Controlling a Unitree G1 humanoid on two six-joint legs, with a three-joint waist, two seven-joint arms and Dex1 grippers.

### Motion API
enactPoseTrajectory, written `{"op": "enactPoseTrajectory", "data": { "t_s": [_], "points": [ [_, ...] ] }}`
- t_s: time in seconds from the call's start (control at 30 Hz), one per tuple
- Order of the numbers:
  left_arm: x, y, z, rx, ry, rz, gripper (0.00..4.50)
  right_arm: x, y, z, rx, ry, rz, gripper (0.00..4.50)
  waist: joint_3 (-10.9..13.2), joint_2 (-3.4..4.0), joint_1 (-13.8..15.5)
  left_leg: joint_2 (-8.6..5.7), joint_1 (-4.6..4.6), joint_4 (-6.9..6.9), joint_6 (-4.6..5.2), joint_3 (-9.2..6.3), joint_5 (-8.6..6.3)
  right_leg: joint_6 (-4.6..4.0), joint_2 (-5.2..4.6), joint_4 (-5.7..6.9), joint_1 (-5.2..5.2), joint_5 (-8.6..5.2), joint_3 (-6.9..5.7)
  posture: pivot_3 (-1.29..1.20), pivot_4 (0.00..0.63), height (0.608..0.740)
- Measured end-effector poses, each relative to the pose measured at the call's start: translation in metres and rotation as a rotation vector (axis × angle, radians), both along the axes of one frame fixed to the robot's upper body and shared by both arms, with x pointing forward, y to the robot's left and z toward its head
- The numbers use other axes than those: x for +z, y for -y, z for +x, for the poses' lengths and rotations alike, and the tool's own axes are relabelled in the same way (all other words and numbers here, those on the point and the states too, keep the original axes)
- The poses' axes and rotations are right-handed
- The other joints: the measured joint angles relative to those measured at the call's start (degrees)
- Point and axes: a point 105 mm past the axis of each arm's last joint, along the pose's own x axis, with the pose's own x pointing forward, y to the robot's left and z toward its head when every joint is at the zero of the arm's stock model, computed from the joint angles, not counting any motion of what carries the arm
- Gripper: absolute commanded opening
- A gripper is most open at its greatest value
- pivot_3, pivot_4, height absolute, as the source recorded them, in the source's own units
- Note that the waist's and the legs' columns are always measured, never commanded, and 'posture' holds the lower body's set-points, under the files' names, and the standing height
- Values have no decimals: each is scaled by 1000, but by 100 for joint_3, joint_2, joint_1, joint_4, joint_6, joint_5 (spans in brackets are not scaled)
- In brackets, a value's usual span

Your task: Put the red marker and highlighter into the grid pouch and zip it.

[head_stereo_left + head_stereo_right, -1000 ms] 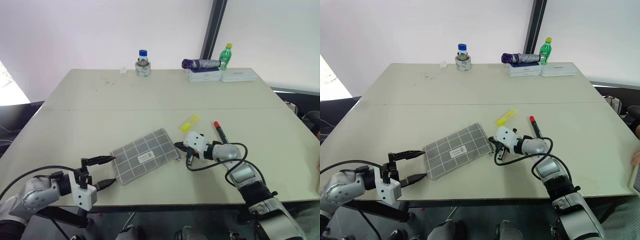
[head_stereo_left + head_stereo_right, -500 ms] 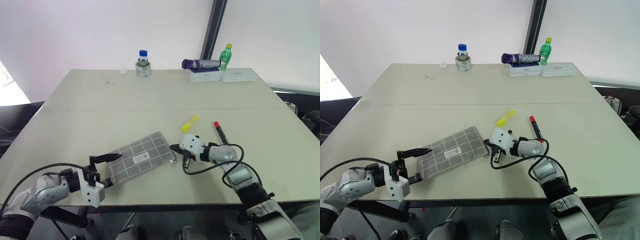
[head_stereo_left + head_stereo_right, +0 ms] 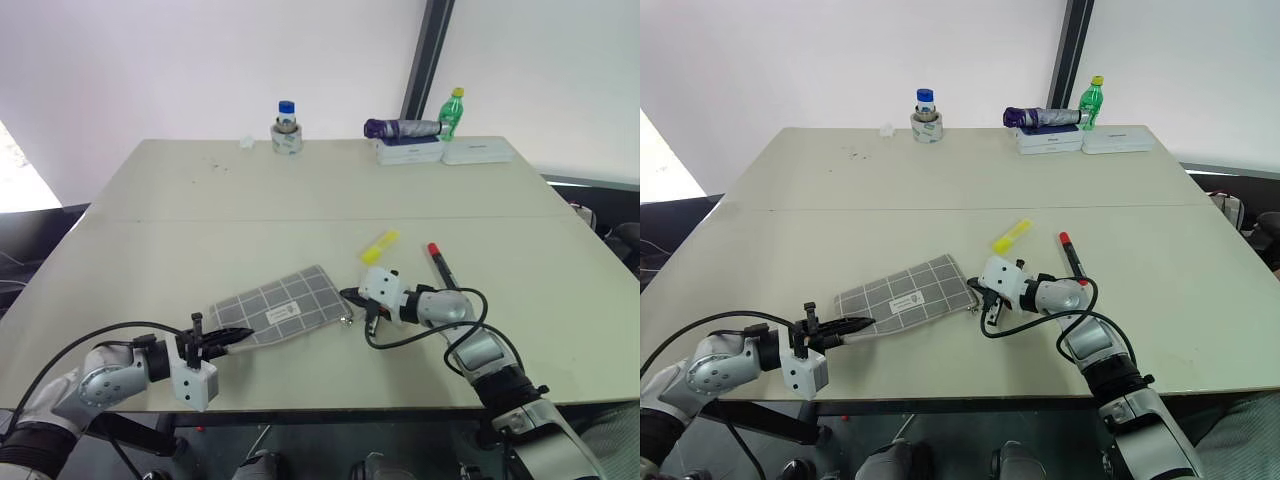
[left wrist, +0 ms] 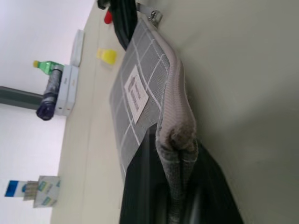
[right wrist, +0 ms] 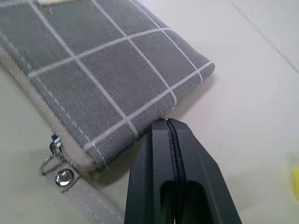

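Two-handed bracing of the grid pouch (image 3: 282, 306) on the desk (image 3: 300, 195). Clamps its near corner with the left gripper (image 3: 234, 338), fingers (image 4: 212, 200) clenched on the bunched fabric and the zipper seam, probably to anchor that end so the zipper can be worked against a fixed point. Sets the right gripper (image 3: 352, 297) at the opposite short end, fingers (image 5: 159, 154) pressed together on nothing, tips right at the pouch's edge and near the zipper pull tab (image 5: 58, 173); cannot tell whether touching the fabric. Likely serves to stop the pouch sliding, or stands ready to go for the tab.

Keeps the pouch slanted between the two grippers, label side up, far end flat on the desk. Seems zipped closed along the seam, so opening it looks like the step in hand.

Leaves the highlighter (image 3: 379, 246) and the red marker (image 3: 440, 263) outside on the desk, just beyond the right gripper, highlighter nearer the pouch, marker further right, the two apart. Puts the task at an early stage.

Calls next for a pinch on the tab and a pull along the seam toward the held corner. Risks fabric slipping from the clench, or the pouch bunching instead of unzipping.
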Motion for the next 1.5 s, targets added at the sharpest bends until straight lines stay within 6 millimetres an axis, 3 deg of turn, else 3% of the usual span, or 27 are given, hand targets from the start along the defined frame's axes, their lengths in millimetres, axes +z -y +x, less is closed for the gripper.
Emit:
{"op": "enactPoseTrajectory", "data": {
  "t_s": [0.13,0.23,0.47,0.57,0.7,0.97,1.07,1.3,1.5],
  "points": [
    [1,-1,1,21,-22,-25,33,1,1,0,-5,-24,25,0,0,0,-3,0,-1,0,-1,0,0,0,0,0,0,0,0,0,150,738],
    [2,-2,2,66,-53,-85,0,12,8,2,-30,-75,116,847,0,0,-8,1,-1,1,0,-2,1,0,1,1,-1,0,1,0,150,738],
    [11,-6,4,149,-75,-197,0,67,29,7,-82,-91,351,4477,1,-1,-10,5,-2,0,1,-9,0,0,4,1,-1,0,2,0,150,738],
    [18,-12,6,190,-55,-232,0,66,36,-10,-50,-126,318,4477,1,-1,-1,5,-3,-1,31,-9,-19,0,2,-1,-1,0,2,0,150,738],
    [19,-12,6,204,-53,-243,0,37,29,-26,-29,-218,270,4477,1,-1,-29,6,-1,0,32,-10,-19,0,5,1,-1,0,1,0,150,738],
    [20,-8,7,193,-45,-253,0,2,-3,-19,-105,-240,236,4477,1,-1,-27,7,-2,0,25,-7,-15,0,9,3,-5,0,1,0,150,738],
    [20,-8,7,193,-44,-252,0,-4,-6,-17,-129,-250,239,3662,1,-1,1,5,-3,3,21,-7,-12,0,7,3,-3,0,1,0,150,738],
    [24,-4,11,183,-21,-256,0,-6,-10,-16,-133,-263,253,31,1,-1,-20,7,-3,0,23,-8,-14,0,10,3,-4,0,1,0,150,738],
    [22,-3,12,193,-16,-264,0,0,-17,-22,-103,-258,245,31,0,-1,-21,7,-3,0,26,-8,-16,0,9,3,-4,0,2,0,150,738]
  ]
}}
